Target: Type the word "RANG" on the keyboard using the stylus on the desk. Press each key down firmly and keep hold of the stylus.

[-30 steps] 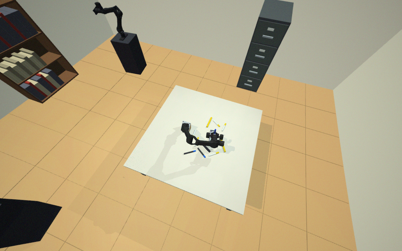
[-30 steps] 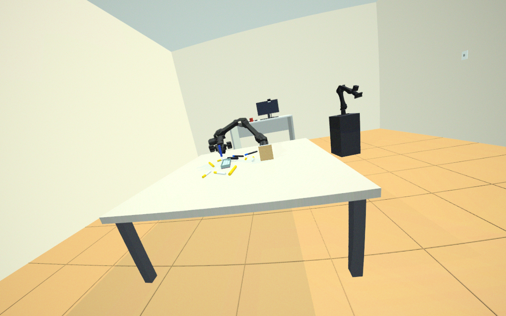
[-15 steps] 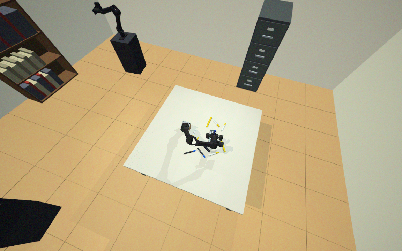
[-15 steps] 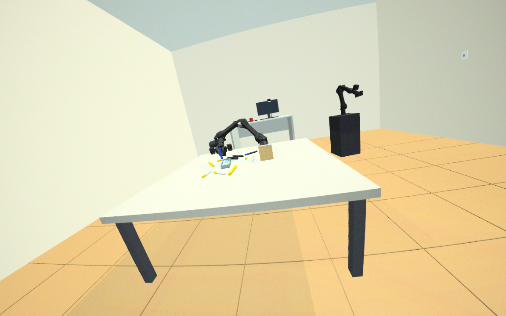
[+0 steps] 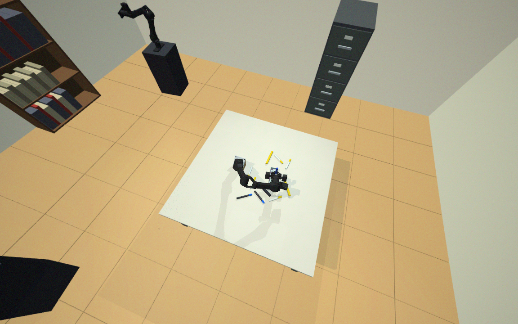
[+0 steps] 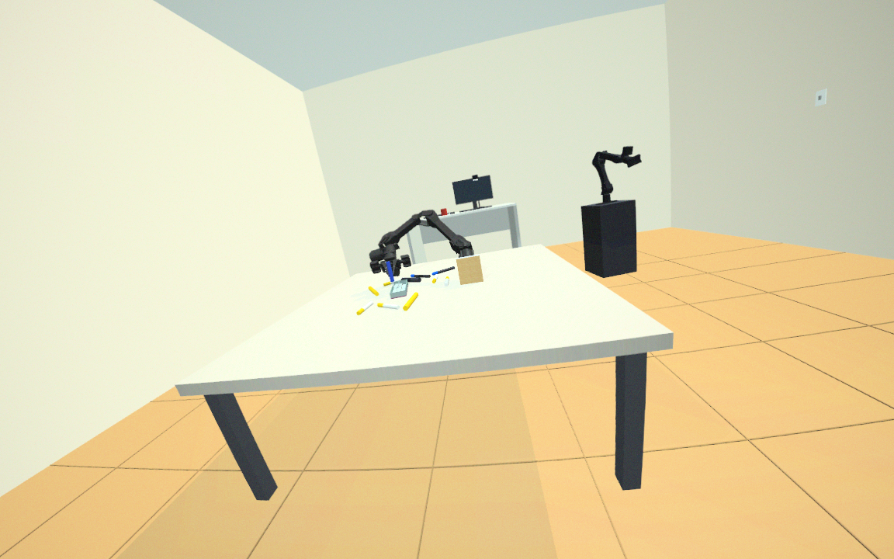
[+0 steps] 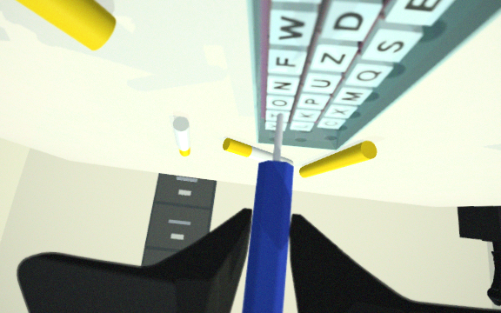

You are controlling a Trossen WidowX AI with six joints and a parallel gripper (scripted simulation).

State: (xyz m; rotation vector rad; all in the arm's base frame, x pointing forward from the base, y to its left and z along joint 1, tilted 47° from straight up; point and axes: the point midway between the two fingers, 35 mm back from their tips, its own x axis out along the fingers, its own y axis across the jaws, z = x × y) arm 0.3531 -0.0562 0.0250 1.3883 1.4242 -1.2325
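Observation:
My gripper (image 5: pixel 276 173) (image 6: pixel 390 265) (image 7: pixel 270 219) is shut on the blue stylus (image 5: pixel 276 169) (image 6: pixel 389 272) (image 7: pixel 269 265), which points down with its thin grey tip foremost. The keyboard (image 6: pixel 399 290) (image 7: pixel 417 65) lies on the desk below the gripper. In the wrist view the tip overlaps the far end of the left key row, at the key that looks like T, beyond O. I cannot tell whether the tip touches a key. No R, A or G key shows in the wrist view; part of the keyboard is outside it.
A thick yellow marker (image 5: pixel 269 157) (image 6: pixel 410 300) (image 7: pixel 339 159) and white pens with yellow ends lie beyond the keyboard. Another yellow marker (image 7: pixel 68 19) lies left of it. Dark pens (image 5: pixel 243 196) lie on the arm's other side. A box (image 6: pixel 469 270) stands near the arm's base.

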